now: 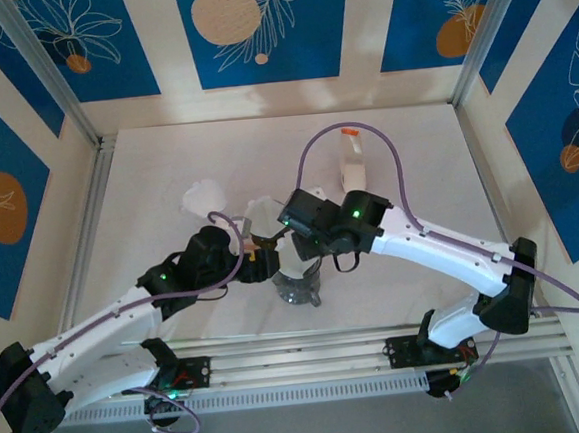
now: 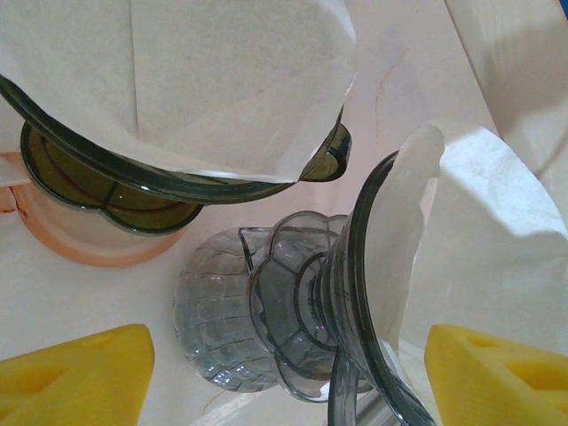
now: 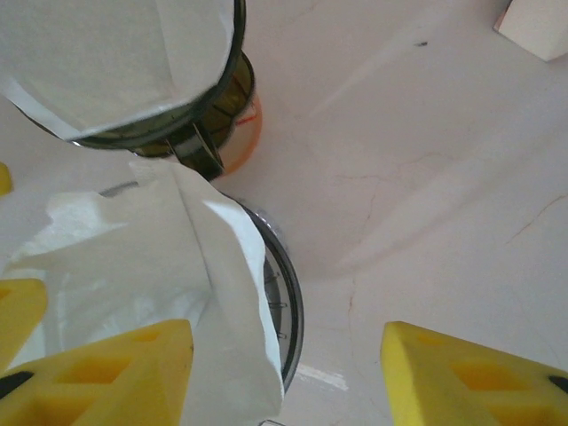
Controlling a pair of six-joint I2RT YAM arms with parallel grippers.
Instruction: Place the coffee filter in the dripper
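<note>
Two drippers stand close together mid-table (image 1: pixel 165 166), between the arms. Furthest left, the left gripper (image 2: pixel 284 386) points at the pair with its jaws spread wide and nothing between them. Next comes the green dripper (image 2: pixel 115 182), on an orange base (image 2: pixel 62 244) and already lined with paper. Just to its right, the clear dripper (image 2: pixel 257 311) holds the coffee filter (image 2: pixel 470 240), which sits in the cone with one edge standing above the rim. On the right, the right gripper (image 3: pixel 288 355) also has its jaws parted, one finger just beside the paper but not pinching it. The step looks like the release. The next move probably calls for backing the right gripper away without dragging the paper, then perhaps pressing the filter flat against the cone.
</note>
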